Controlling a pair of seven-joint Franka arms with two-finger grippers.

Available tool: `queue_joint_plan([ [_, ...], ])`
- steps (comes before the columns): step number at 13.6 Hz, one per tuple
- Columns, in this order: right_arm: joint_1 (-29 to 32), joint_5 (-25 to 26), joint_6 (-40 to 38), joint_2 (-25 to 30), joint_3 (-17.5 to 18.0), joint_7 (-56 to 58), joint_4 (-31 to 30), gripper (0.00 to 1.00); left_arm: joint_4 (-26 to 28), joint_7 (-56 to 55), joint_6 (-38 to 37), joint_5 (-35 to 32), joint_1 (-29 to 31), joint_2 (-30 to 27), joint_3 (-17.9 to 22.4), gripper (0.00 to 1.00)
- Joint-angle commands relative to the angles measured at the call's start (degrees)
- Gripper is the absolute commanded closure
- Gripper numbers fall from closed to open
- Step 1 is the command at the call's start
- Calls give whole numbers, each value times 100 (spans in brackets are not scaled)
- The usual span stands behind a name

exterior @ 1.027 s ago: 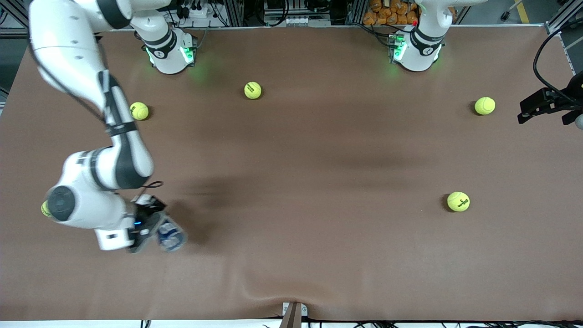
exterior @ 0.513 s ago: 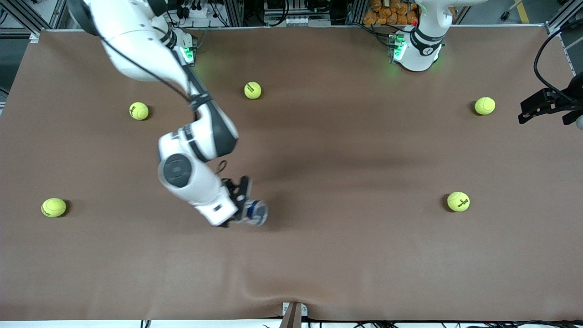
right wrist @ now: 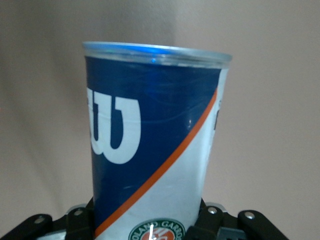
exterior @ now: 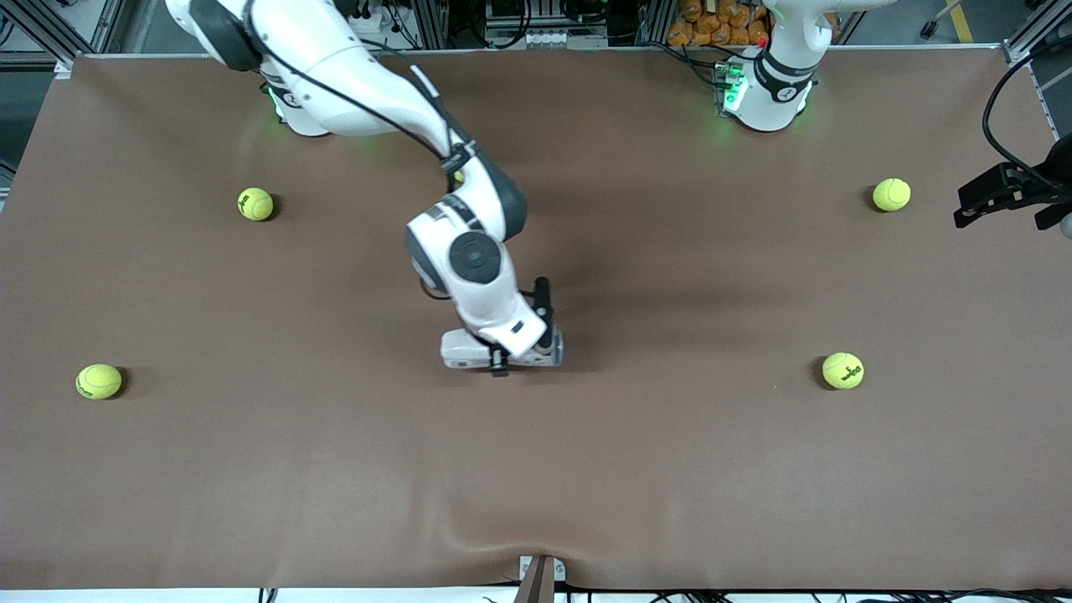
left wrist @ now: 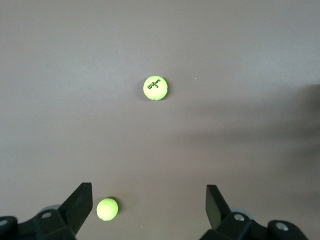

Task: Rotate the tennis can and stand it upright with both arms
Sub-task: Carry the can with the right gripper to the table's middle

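My right gripper [exterior: 512, 355] is shut on the tennis can [right wrist: 155, 150] and holds it over the middle of the table. In the right wrist view the can sticks out from between the fingers, with its navy band, white "W", orange stripe and clear rim. In the front view the right hand covers only part of the can. My left gripper [left wrist: 149, 209] is open and empty, high above the table and at the edge of the front view. The left arm's base [exterior: 764, 88] shows there too, and that arm waits.
Tennis balls lie on the brown table [exterior: 670, 469]: three toward the right arm's end [exterior: 255, 203] [exterior: 99, 381] and two toward the left arm's end [exterior: 891, 194] [exterior: 842, 370]. Two balls [left wrist: 156, 88] [left wrist: 107, 209] show below my left gripper. My black left gripper [exterior: 1005, 188] juts in at the edge.
My right arm has swung the can from the right arm's end of the table to over the middle. The left arm has not moved.
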State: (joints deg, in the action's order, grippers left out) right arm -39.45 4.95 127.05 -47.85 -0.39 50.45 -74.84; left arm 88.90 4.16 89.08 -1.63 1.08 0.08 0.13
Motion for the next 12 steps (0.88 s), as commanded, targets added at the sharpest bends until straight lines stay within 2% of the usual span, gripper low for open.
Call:
queue_joint_plan([
  [1, -212, 681, 110, -285, -101, -439, 249, 33, -92, -3, -93, 75, 50, 27, -31, 0],
  [4, -318, 762, 214, -514, -119, -457, 329, 28, -92, -3, -93, 75, 50, 27, -31, 0],
  [6, -336, 771, 259, -576, -119, -457, 364, 0, -92, -3, -93, 75, 59, 27, -31, 0],
  [12, -239, 631, -109, -94, -49, -387, 373, 0, -83, 6, -110, 75, 59, 27, -31, 0],
])
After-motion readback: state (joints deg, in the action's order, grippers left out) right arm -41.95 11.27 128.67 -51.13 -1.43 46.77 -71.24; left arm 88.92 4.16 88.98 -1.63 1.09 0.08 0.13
